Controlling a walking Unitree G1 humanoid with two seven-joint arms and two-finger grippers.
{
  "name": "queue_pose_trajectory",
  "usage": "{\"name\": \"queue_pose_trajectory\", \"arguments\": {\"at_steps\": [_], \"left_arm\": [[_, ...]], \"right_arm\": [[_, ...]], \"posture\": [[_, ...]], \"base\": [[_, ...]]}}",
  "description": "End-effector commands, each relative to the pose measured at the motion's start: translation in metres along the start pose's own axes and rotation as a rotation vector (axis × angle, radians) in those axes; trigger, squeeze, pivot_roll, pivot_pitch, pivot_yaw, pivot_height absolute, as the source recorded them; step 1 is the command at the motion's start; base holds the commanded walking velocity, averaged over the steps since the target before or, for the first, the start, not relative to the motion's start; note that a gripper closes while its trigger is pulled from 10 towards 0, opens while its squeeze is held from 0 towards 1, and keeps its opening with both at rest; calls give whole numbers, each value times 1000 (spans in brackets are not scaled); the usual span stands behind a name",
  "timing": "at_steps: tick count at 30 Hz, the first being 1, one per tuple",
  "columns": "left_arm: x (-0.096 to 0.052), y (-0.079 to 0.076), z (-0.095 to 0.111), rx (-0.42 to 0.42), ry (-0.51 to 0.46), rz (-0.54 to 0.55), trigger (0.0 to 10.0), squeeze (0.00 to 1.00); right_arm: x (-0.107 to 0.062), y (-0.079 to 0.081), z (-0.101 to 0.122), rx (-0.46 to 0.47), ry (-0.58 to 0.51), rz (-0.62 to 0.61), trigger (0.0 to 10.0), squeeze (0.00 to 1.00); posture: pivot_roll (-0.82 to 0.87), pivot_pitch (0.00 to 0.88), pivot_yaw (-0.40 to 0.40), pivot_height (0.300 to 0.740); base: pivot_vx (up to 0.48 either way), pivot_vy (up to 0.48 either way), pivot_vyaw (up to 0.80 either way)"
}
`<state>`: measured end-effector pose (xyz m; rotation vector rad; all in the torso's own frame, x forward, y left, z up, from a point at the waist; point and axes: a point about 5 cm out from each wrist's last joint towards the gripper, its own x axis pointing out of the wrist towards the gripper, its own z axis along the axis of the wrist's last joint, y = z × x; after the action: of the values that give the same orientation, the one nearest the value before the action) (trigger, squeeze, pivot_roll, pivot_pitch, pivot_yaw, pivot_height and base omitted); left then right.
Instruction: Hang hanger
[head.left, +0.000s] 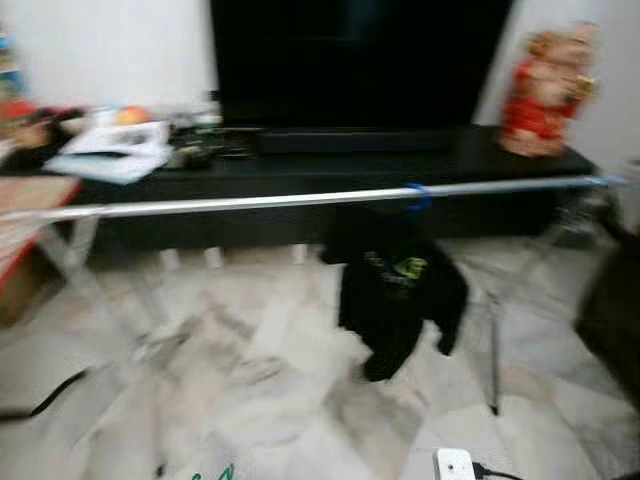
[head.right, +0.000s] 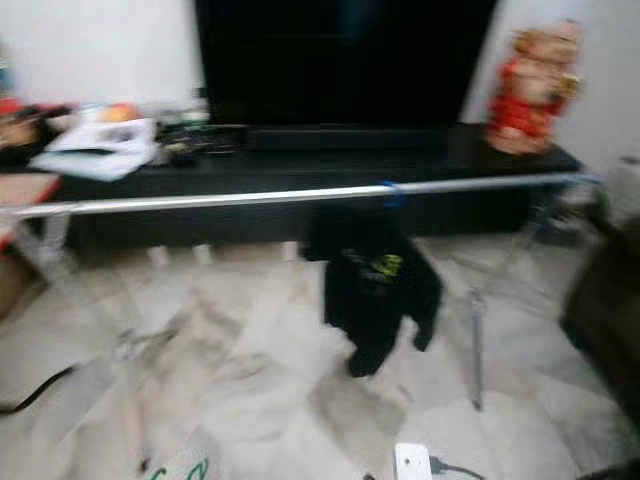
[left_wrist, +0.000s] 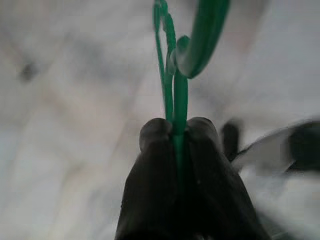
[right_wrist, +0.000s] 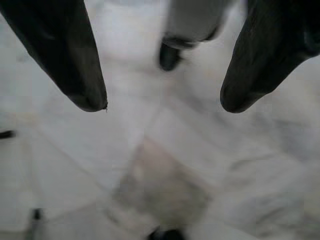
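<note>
Ahead of me a long black low cabinet stands against the white wall, bearing a large dark television screen, a red and gold figurine at its right end and a pile of white papers towards its left. A small black garment with a green print dangles in front of the cabinet over the pale marble-patterned floor tiles. A white part of my right arm is above the tiles nearest me, and a black cable trails over the floor to my left.

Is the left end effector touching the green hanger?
Touching. The left wrist view shows the left end effector with both black fingers pressed against the green hanger, its stem between them.
</note>
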<state>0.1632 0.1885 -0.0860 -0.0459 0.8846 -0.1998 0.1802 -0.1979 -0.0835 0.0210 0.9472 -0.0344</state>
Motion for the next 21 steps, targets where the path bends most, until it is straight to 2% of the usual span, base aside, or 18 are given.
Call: {"name": "queue_pose_trajectory", "arguments": {"at_steps": [1,10,18,21], "left_arm": [[-8,12,-15,9,57,28,10000,0],[-6,13,-5,34,24,24,10000,0],[1,13,25,107,-62,8,10000,0],[5,12,46,146,-132,0,10000,0]], "right_arm": [[3,15,10,2,-28,34,10000,0],[3,15,11,2,-28,35,10000,0],[3,18,9,-2,-23,40,10000,0],[2,15,2,-3,-16,39,10000,0]], "posture": [[113,16,-20,740],[115,17,-22,740],[114,18,-21,740],[116,20,-23,740]], "base": [[360,0,0],[360,0,0],[348,0,0],[0,0,0]]}}
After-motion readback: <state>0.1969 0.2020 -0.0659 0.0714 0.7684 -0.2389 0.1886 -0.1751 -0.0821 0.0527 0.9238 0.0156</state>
